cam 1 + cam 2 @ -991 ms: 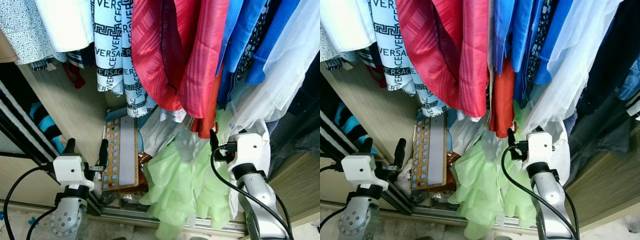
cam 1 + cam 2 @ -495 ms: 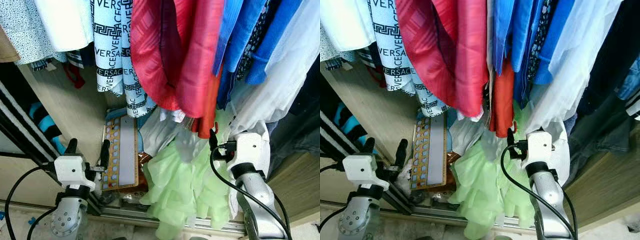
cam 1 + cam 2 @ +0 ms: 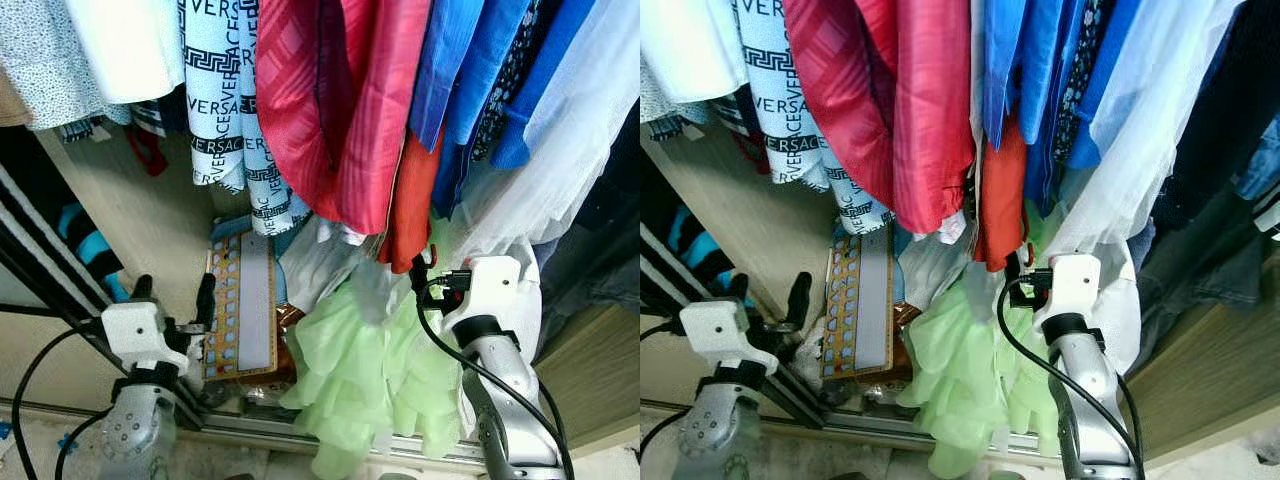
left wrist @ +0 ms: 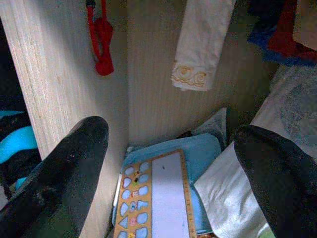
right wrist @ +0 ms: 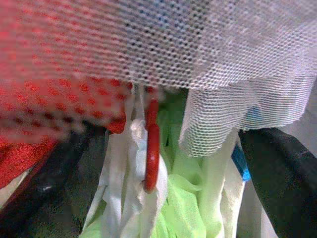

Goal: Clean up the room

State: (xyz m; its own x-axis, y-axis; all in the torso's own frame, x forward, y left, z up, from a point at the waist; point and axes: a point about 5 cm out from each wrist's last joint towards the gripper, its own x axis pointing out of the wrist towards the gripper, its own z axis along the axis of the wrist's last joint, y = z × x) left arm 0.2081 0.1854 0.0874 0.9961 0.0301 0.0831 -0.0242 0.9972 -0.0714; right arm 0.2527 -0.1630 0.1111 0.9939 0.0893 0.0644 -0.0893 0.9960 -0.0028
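Observation:
I face an open wardrobe full of hanging clothes. My right gripper (image 3: 430, 266) is pushed in under the red garments (image 3: 340, 110) and the white mesh fabric (image 3: 560, 170). In the right wrist view its fingers (image 5: 282, 183) stand open, with a red strap (image 5: 152, 148) and light green cloth (image 5: 188, 198) between them, gripping nothing. A light green ruffled garment (image 3: 370, 370) lies heaped on the wardrobe floor below it. My left gripper (image 3: 172, 295) is open, low by the wardrobe's left wall, pointing at a wooden shape board (image 4: 153, 198).
Blue garments (image 3: 480, 80) and a black-and-white printed cloth (image 3: 225, 100) hang from the rail. The shape board (image 3: 240, 310) lies on a blue item on the wardrobe floor. A sliding-door track (image 3: 260, 425) runs along the front. A wood side panel (image 3: 140, 200) stands left.
My right gripper has pushed a little further left and up into the clothes, and the red garments have swung left. The left gripper has tilted slightly and stays open.

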